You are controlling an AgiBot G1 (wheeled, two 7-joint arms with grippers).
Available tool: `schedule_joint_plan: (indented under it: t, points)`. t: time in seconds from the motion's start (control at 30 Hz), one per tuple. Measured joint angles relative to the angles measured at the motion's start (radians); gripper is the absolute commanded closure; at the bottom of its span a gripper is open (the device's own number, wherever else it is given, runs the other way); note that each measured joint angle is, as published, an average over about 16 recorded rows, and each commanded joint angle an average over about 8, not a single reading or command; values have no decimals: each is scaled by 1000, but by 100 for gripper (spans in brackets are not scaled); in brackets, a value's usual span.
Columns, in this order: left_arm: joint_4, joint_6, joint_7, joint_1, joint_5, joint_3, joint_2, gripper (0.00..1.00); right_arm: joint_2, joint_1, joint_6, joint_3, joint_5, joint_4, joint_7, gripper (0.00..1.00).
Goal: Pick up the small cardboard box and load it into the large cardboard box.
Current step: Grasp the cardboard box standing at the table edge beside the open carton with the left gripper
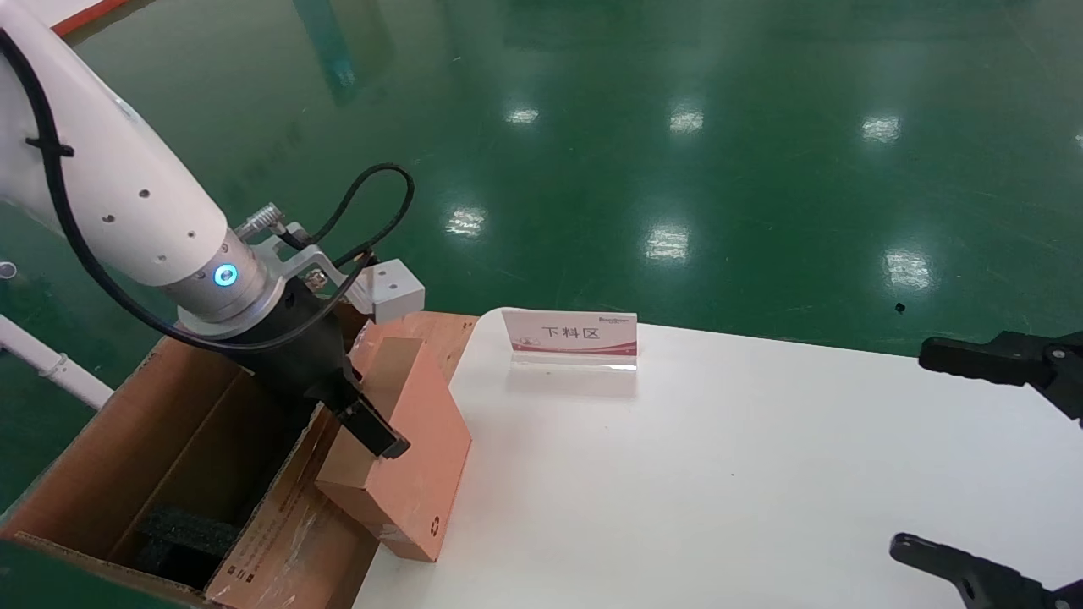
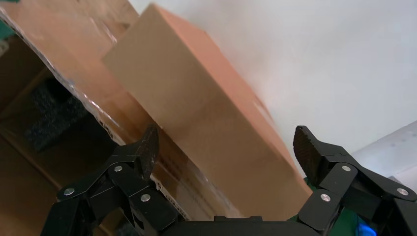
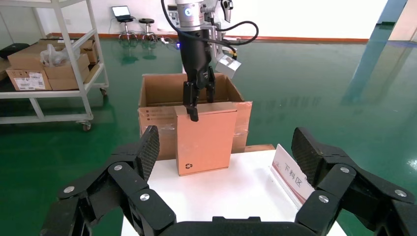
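Head view, starting leftmost: shows the large cardboard box (image 1: 169, 440) open just off the tabletop's (image 1: 719, 474) left edge, with black foam (image 1: 186, 529) at its bottom. Next finds the left end effector (image 1: 368, 423), fingers apart and straddling the upper edge of the small cardboard box (image 1: 423, 440), apparently not clamped yet. Places that slab on a narrow side at the tabletop's left edge, tilted against the carton's taped flap. Risks, as judged: closing so high on the edge could let the slab swing or slip out; lifting too low could snag the flap; could also land askew on the foam. Farther right, past a sign (image 1: 571, 332) near the far edge: right end effector (image 1: 918, 448) parked at the right edge, fingers apart.
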Motion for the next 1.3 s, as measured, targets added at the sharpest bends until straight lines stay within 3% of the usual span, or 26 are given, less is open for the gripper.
schedule_joint_plan:
  t: [0.77,0.87,0.9,1.03,1.13,1.17,1.3]
  points:
    - [-1,-52,-41,13,-4,81,6,0,1,0,1,-1,1,0,-1,0]
    - [-1,-55,-42,14,-5,82,5,38,1,0,1,-1,1,0,-1,0]
    - [-1,-55,-42,14,-6,82,5,50,1,0,1,-1,1,0,-1,8]
    - [-1,-56,-43,14,-7,82,4,100,1,0,1,-1,1,0,-1,58]
    - [0,-56,-42,14,-6,81,5,100,1,0,1,-1,1,0,-1,96]
    - [0,-55,-42,14,-6,81,5,100,1,0,1,-1,1,0,-1,100]
    - [0,-54,-41,14,-5,81,5,100,1,0,1,-1,1,0,-1,100]
